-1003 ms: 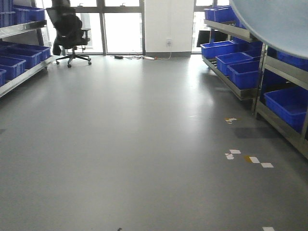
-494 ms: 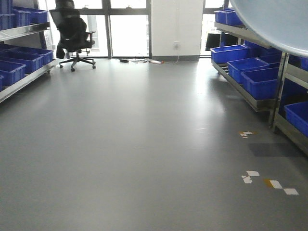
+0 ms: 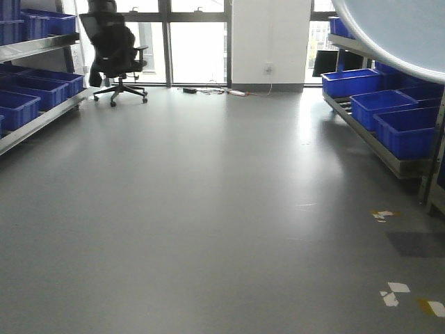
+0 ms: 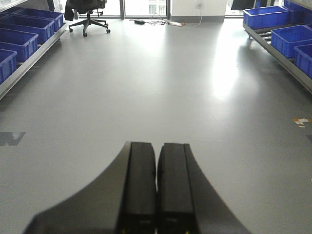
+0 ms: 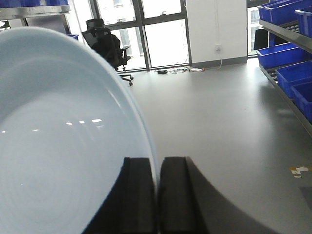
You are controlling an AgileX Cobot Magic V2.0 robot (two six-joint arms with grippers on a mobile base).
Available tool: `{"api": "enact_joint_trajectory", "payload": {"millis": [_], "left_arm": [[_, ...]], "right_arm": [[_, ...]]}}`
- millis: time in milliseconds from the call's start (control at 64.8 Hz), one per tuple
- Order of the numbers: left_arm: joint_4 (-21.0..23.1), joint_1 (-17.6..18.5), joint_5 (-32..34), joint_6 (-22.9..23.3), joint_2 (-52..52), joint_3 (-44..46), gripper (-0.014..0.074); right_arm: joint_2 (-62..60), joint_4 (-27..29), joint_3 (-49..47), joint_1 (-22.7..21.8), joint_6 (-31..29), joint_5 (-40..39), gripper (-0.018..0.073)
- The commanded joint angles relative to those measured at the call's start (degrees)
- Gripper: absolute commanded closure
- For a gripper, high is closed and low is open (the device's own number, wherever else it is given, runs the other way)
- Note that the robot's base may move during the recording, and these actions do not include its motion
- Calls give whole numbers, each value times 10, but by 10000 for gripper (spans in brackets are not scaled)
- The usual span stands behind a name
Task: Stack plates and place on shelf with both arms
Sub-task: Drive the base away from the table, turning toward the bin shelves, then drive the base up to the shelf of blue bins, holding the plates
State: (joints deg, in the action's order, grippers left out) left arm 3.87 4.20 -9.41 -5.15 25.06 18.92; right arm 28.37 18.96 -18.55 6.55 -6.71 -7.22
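Our L gripper [image 4: 156, 146] points fwd and slightly down, both fingers [image 4: 141, 185] pressed flat together, empty. Our R gripper [image 5: 157, 163] also points fwd, fingers [image 5: 141, 195] almost touching, pinched on the rim of a plate [image 5: 63, 146] that spreads to its left in the wrist view.

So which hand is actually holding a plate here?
The right hand, clamped on the rim of the pale blue plate; the left hand is shut on nothing.

right gripper [image 5: 157, 168]: black jaws pinching plate rim | pale blue glossy round plate [image 5: 58, 136]: tilted, fills left | black office chair [image 5: 108, 44]: by windows
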Motion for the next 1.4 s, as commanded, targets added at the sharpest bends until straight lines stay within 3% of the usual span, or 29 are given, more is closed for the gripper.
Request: {"api": "enact_joint_trajectory", "payload": {"millis": [0,1389], "left_arm": [[2,0,48,5,4,17,514],[2,0,48,5,4,17,514]], "right_arm": [[-1,-4,-19,-5,-2,-57,510],[-1,-4,-19,-5,-2,-57,510]]}}
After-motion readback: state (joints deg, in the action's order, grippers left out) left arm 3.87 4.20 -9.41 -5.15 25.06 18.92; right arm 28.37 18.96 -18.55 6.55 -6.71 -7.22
